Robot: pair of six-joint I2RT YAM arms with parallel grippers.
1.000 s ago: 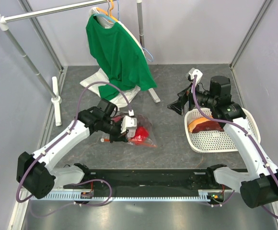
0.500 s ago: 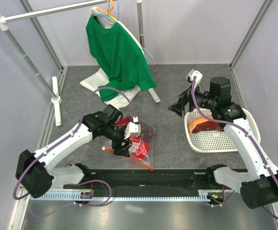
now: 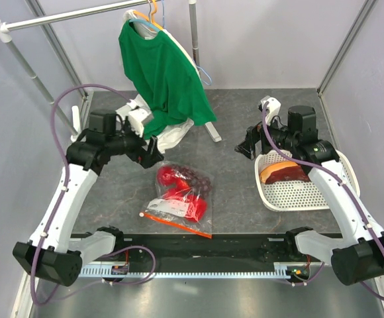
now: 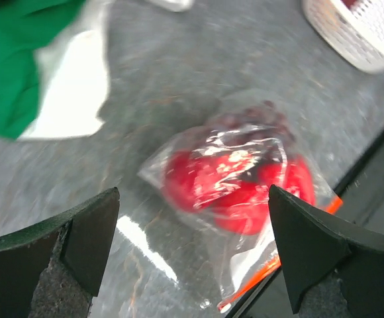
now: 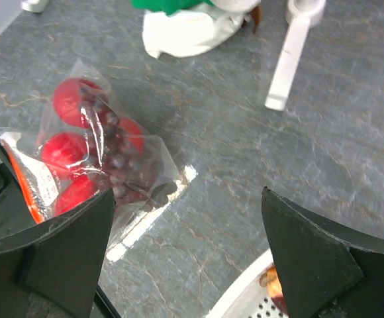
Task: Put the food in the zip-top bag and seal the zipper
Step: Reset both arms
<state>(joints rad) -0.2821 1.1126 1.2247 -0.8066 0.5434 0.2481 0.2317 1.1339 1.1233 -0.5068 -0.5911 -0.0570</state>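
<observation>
1. The bag (image 3: 179, 199) lies flat on the table, and the food (image 3: 171, 177) is inside it: red fruits and a dark bunch of grapes (image 3: 196, 179).
2. Its long axis runs from the closed end, which is on the side of my fingers, to the mouth, which points toward my bases.
3. The zipper (image 3: 177, 225) lies across that mouth end, a little slanted, with the white slider (image 3: 142, 214) at its left tip. I cannot tell if it is pressed shut along the whole length.
4. My left gripper (image 3: 153, 152) is spread wide with nothing in it. The bag is near, ahead of the fingers and lower.
5. My right gripper (image 3: 246, 142) is also spread with nothing in it. The bag is well apart to its left, and the white basket (image 3: 311, 195) is just beside it.
6. I judge the left arm is nearer, but it must reach past the food to the slider.
</observation>
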